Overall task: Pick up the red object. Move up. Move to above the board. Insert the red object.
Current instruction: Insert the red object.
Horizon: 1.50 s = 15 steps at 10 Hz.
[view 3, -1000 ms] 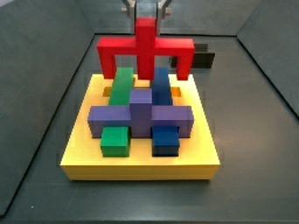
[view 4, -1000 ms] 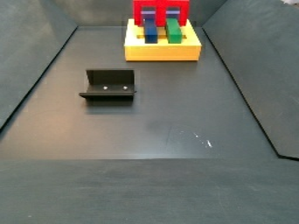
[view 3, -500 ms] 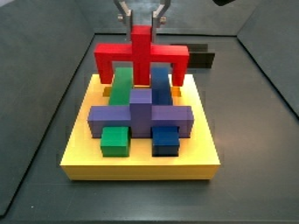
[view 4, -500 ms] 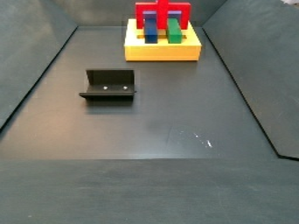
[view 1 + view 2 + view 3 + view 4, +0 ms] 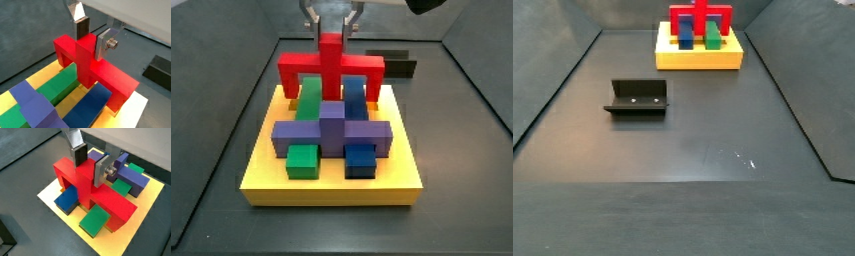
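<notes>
My gripper (image 5: 92,38) is shut on the upright stem of the red object (image 5: 93,67), one dark pad on each side of the stem. In a side view the gripper (image 5: 331,27) hangs over the far end of the yellow board (image 5: 331,190). The red object (image 5: 331,70) stays upright there, its two legs straddling the far ends of the green bar (image 5: 310,95) and blue bar (image 5: 354,98). The frames leave unclear whether the legs touch the board. Both wrist views show the same grip (image 5: 90,166) on the red object (image 5: 100,198) above the board (image 5: 143,213).
A purple cross block (image 5: 331,130) lies across the board's middle, with the near ends of the green bar (image 5: 301,160) and blue bar (image 5: 362,160) in front of it. The fixture (image 5: 637,98) stands on the dark floor away from the board (image 5: 700,58). Grey walls enclose the floor.
The red object has come down towards the board with the gripper still shut on it, and has shifted slightly sideways. Its legs now reach lower beside the green and blue bars.
</notes>
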Motion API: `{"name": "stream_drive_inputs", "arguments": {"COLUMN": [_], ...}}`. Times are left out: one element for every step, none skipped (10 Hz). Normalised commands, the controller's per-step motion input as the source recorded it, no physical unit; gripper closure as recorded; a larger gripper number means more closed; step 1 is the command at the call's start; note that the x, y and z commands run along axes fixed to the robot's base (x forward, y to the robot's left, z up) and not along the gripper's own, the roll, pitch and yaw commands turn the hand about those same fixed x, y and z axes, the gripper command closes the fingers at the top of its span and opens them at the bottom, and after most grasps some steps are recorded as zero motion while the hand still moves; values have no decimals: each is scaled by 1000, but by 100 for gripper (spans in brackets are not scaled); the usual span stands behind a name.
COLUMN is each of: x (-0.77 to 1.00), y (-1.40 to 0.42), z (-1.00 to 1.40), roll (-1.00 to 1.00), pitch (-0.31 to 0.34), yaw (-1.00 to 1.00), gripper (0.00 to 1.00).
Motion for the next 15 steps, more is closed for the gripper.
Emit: {"name": "stream_drive_inputs", "arguments": {"x": [0,-26,0,0,103,169,126,0,-100,-111,-77,-34,0,0,74], "y": [0,0,0,-6,-29,0,17,29,80,80,29,0,0,0,3], "z": [-134,-177,-223,-280,-274,-214,-111,0,0,0,0,0,-29,-114,-183], "roll": [0,0,0,0,-63,-134,-126,-79,-41,-13,0,20,67,84,33], "pitch": [-34,-66,-74,-87,-100,-91,-80,-60,-101,-67,-31,0,0,0,0], "yaw": [0,0,0,0,3,43,57,91,120,106,86,29,6,0,0], "gripper": [100,100,100,100,100,100,100,100,100,100,100,100,100,100,100]}}
